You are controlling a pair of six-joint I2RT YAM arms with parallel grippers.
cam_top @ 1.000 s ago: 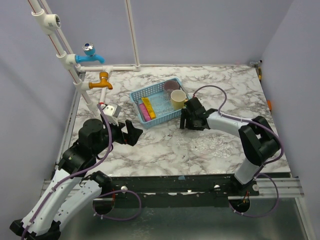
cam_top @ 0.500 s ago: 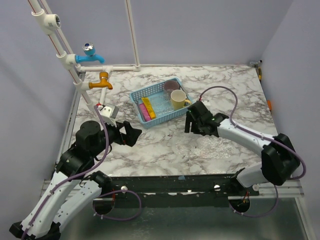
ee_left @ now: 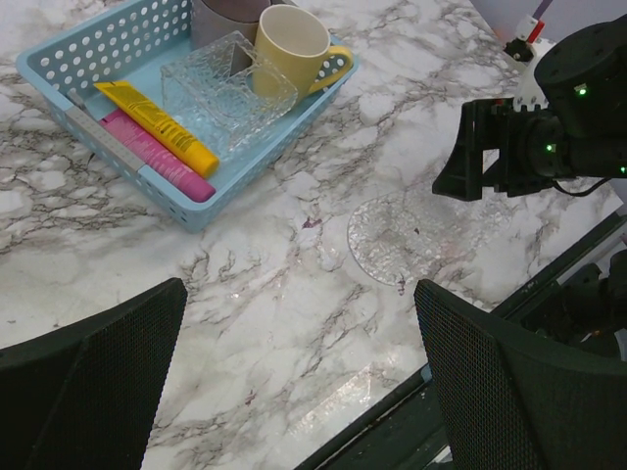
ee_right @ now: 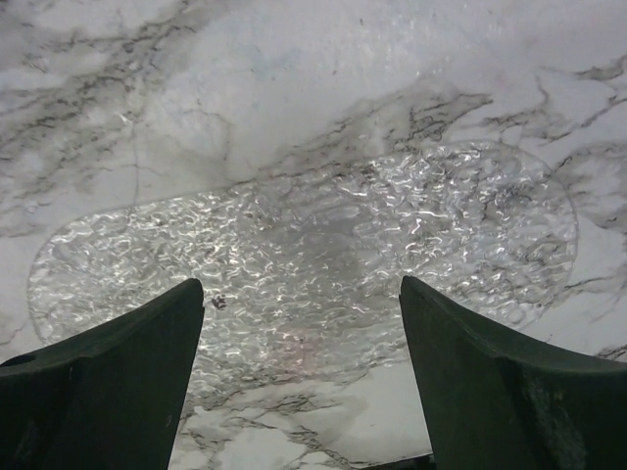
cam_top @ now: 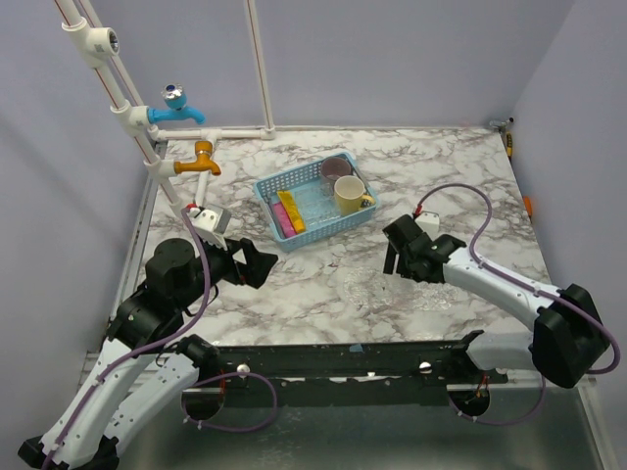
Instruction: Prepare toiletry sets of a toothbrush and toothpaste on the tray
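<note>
The yellow toothpaste tube [ee_left: 157, 127] and the pink toothpaste tube [ee_left: 159, 161] lie side by side in the blue basket [ee_left: 93, 44], also seen from the top [cam_top: 290, 211]. A thin grey stick [ee_left: 90, 131], maybe a toothbrush, lies beside them. The clear textured oval tray [ee_right: 304, 245] lies empty on the marble [cam_top: 367, 286] [ee_left: 407, 240]. My right gripper [ee_right: 304, 362] is open and empty, low over the tray [cam_top: 400, 262]. My left gripper [ee_left: 299, 392] is open and empty above bare marble, left of the tray [cam_top: 257, 264].
The basket also holds a cream mug [ee_left: 294, 47], a mauve cup [ee_left: 230, 8] and a clear glass holder [ee_left: 227, 90]. White pipes with a blue tap [cam_top: 176, 108] and an orange tap [cam_top: 199, 160] stand at the back left. The table's front edge runs close below the tray.
My right gripper has drawn back from the basket's right side, toward the front right, and now hangs over the clear tray. My left arm has barely moved.
</note>
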